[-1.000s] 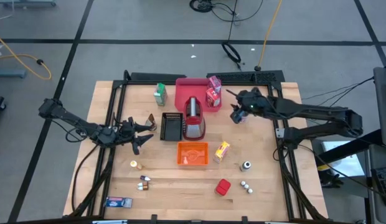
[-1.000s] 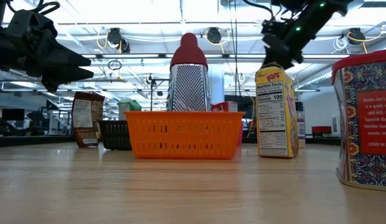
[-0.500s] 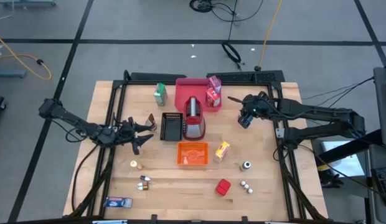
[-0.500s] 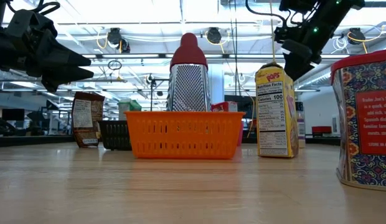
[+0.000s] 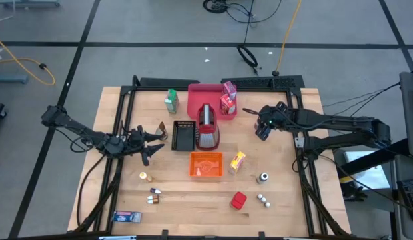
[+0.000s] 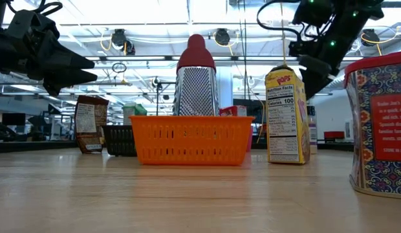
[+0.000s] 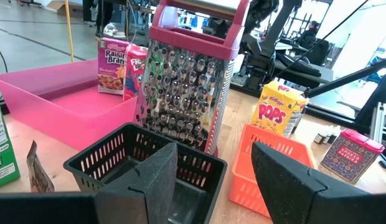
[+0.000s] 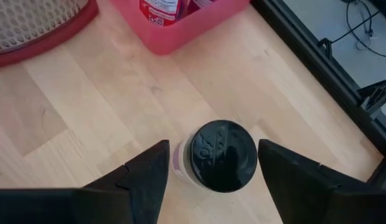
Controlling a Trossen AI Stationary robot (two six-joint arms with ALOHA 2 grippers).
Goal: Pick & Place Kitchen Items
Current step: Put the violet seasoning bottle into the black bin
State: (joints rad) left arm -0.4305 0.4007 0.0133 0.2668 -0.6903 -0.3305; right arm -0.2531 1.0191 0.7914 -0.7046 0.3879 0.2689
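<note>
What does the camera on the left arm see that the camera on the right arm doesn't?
Only the left wrist view shows the black basket, the orange basket, the metal grater, the yellow Pops carton and the left hand, open in front of the black basket.

Only the right wrist view shows a black-lidded jar standing on the table between the right hand's open fingers.

Both show the pink tray with red cartons in it.
</note>
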